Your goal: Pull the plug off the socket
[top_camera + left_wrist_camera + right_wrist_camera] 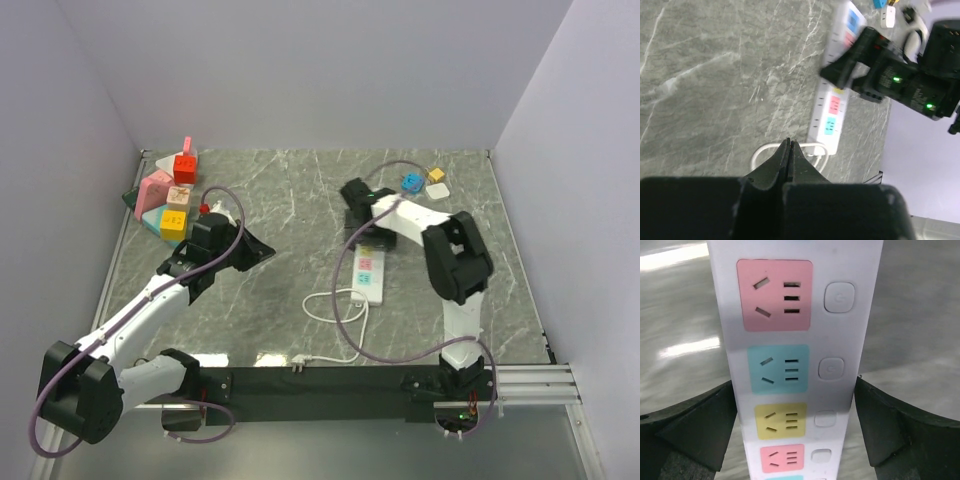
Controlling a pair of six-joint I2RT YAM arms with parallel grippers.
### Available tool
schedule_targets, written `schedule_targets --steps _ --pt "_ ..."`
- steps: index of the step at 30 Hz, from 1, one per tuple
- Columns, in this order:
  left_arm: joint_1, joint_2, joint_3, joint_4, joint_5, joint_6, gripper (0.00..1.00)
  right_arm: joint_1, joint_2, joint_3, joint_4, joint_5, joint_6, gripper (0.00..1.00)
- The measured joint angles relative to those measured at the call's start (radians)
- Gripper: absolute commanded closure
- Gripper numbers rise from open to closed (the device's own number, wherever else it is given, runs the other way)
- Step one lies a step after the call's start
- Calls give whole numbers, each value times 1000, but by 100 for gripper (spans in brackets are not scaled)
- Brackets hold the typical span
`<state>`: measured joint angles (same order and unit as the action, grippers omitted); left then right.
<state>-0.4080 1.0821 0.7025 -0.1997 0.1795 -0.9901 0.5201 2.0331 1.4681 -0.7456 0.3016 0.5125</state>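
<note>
A white power strip (371, 275) with pink, cyan and yellow sockets lies mid-table. It fills the right wrist view (790, 365) and also shows in the left wrist view (830, 115). Every socket I can see is bare, and no plug shows in any of them. My right gripper (372, 240) straddles the strip's far half. Its fingers (700, 425) are open around both long sides. In the left wrist view, the right gripper (842, 75) hides the strip's middle. My left gripper (262, 250) is shut and empty to the strip's left, with its tips (789, 142) above the cord.
The strip's white cord (335, 312) loops toward the front, and its own plug (300, 362) lies by the near edge. A blue adapter (411, 182) and small white and yellow pieces (437, 176) sit at the back right. Coloured toy blocks (170, 200) are piled at the back left.
</note>
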Motion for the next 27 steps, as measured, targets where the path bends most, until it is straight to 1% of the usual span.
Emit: schedule_targets --steps 1,4,6,7,10,13,19,23,27 --pt "0 0 -3 0 2 0 99 -40 -37 -53 13 -7 28 4" --pt "0 0 -13 4 8 0 99 -180 -124 -179 31 -6 96 4" --pt "0 0 -15 7 14 0 99 -260 -161 -228 23 5 127 2" --pt "0 0 -15 11 18 0 99 -294 -174 -243 15 14 139 0" --pt "0 0 -16 22 32 0 99 -367 -196 -267 -10 51 180 0" --pt "0 1 -15 30 42 1 99 -427 -210 -288 -26 50 213 0" --pt "0 14 -15 38 60 4 99 -636 -217 -296 -61 56 250 0" --pt "0 23 -15 39 68 6 99 -704 -230 -311 -69 78 240 0" --pt "0 36 -15 40 78 9 99 -704 -245 -316 -79 87 206 0"
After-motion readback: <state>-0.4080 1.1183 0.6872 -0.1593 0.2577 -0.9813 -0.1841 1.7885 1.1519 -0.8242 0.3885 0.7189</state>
